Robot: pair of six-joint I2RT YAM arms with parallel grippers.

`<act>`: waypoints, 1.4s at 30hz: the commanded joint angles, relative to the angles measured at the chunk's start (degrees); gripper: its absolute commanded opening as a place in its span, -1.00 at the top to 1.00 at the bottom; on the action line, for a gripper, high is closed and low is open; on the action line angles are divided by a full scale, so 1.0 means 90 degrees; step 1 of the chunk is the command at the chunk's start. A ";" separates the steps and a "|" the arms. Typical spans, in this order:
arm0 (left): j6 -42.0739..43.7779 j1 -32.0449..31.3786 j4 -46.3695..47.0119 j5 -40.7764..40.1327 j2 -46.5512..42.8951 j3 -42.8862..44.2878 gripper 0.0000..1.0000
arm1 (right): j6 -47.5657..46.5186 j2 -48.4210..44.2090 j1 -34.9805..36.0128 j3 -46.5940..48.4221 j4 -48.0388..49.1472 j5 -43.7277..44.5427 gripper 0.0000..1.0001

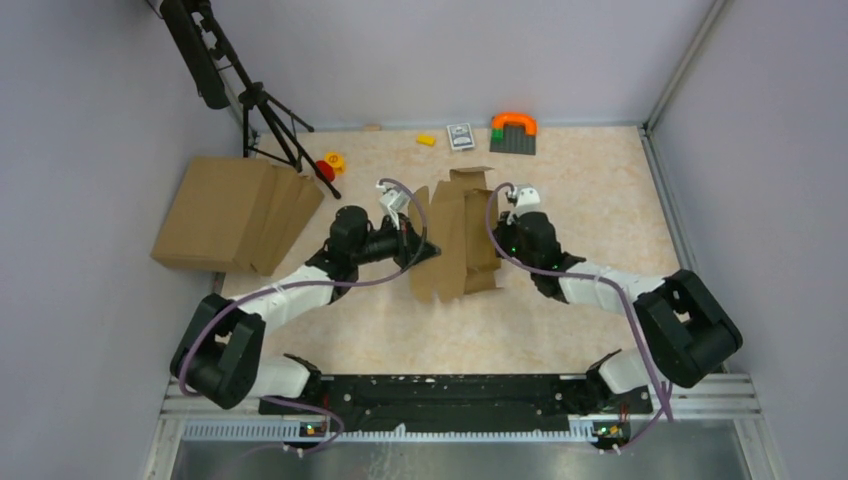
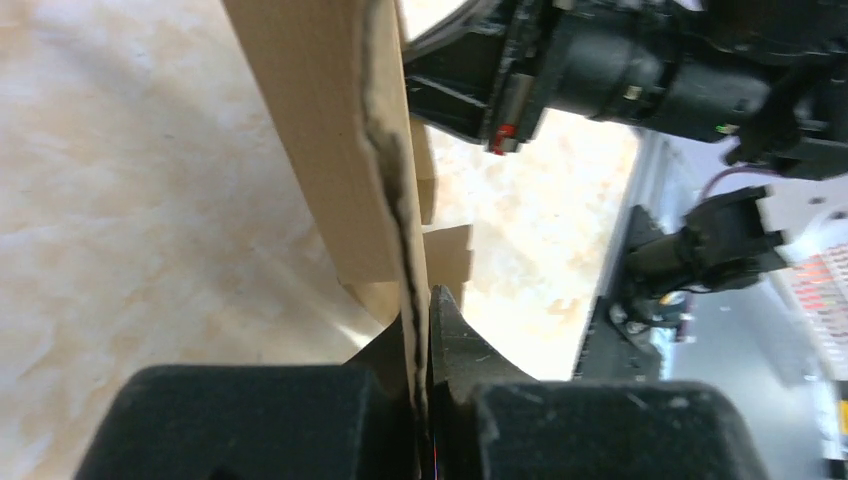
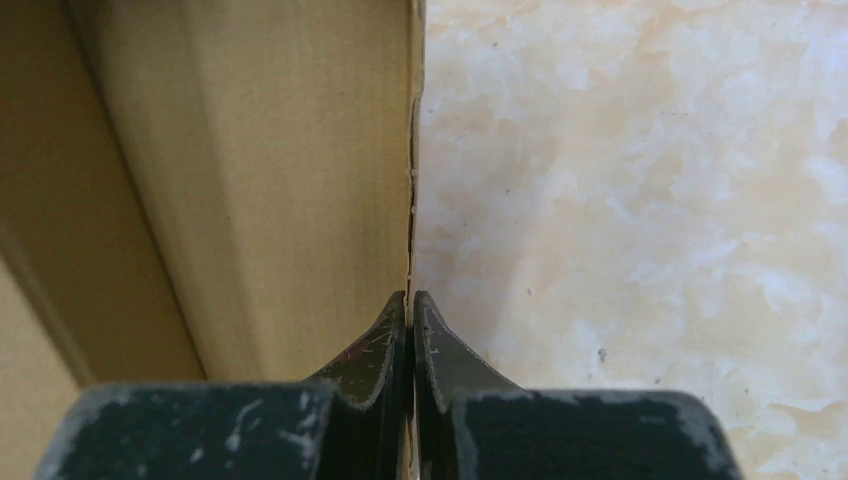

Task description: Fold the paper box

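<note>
Plain brown die-cut cardboard paper box [image 1: 455,240] has one wall edge pinched flat in the left pincer [image 2: 420,335] and the opposite wall edge pinched in the right pincer [image 3: 410,310], each narrowed to the card's thickness. It sits part-formed between the arms, at the middle of the pale marbled worktop [image 1: 600,200]. The left-held edge looks frayed; uneven pulling or twisting could tear it, or let a wall slip free and undo the fold

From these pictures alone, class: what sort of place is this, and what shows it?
Likely a robotics lab cell: left arm and right arm bolted down, gripping a paper box at a marbled table; plain partition walls; a tripod in the corner.
</note>
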 commanded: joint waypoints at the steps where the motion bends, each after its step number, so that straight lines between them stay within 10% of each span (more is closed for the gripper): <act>1: 0.1251 -0.0185 -0.0540 -0.0831 -0.0145 -0.0088 1.00 | -0.0509 -0.0184 0.0336 -0.0538 0.1894 0.0675 1.00; 12: 0.2611 -0.1051 -0.0504 -0.2750 -0.1207 -0.0944 1.00 | -0.1047 -0.0523 0.0702 -0.1966 0.4196 0.1064 1.00; 31: 0.2677 -0.1410 0.0141 -0.2182 -0.1800 -0.1914 1.00 | -0.0911 0.1583 0.1927 -0.2258 0.6768 0.2784 0.97; 42: 0.3003 -0.1812 -0.0426 -0.2727 -0.2252 -0.2045 1.00 | -0.0738 0.0961 0.2067 -0.2455 0.6053 0.2487 0.79</act>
